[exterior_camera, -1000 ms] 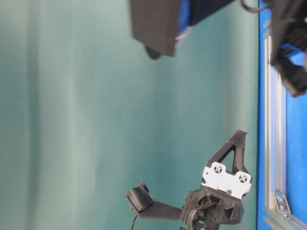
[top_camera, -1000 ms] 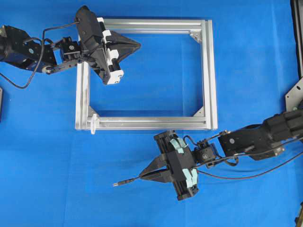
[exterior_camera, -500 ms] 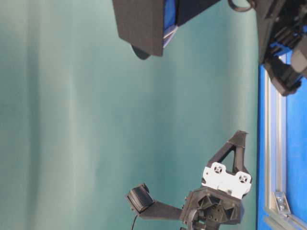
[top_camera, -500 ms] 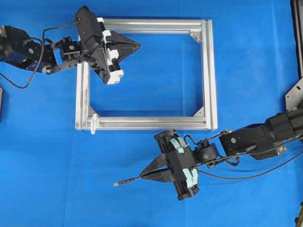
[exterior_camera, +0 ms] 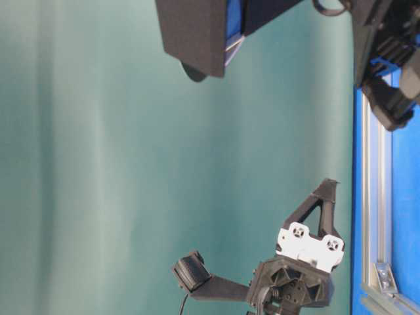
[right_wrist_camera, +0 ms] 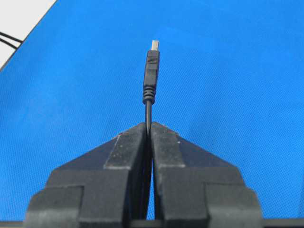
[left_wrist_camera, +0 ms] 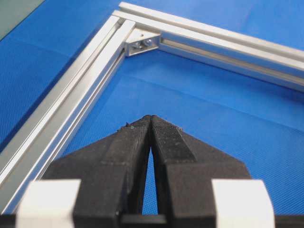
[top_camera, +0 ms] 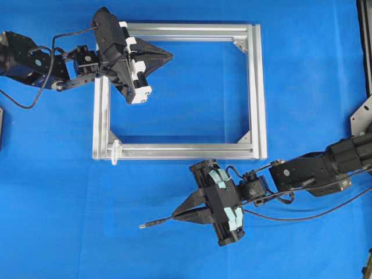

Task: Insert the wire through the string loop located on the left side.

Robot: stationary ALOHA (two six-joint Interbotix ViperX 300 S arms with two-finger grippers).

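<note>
My right gripper (top_camera: 174, 217) hovers below the frame's front bar, shut on the thin black wire (top_camera: 157, 221). The wire's plug tip (top_camera: 142, 225) sticks out to the left of the fingers. The right wrist view shows the wire (right_wrist_camera: 151, 71) rising straight from the closed right gripper (right_wrist_camera: 148, 124). A small white fitting (top_camera: 114, 151) sits at the frame's front-left corner, and the string loop on it is too small to make out. My left gripper (top_camera: 171, 56) is shut and empty over the frame's back-left part. In the left wrist view the left gripper (left_wrist_camera: 151, 117) points at blue mat.
The rectangular aluminium frame (top_camera: 253, 87) lies on the blue mat, with silver corner brackets (left_wrist_camera: 141, 43). The right arm's cables (top_camera: 302, 216) trail to the right. A metal plate (top_camera: 361, 119) sits at the right edge. The left gripper (exterior_camera: 327, 185) shows in the table-level view.
The right arm's rear links have shifted slightly, and its dark parts have slid left in the table-level view. The wire, its plug tip and the left gripper stay as they were.
</note>
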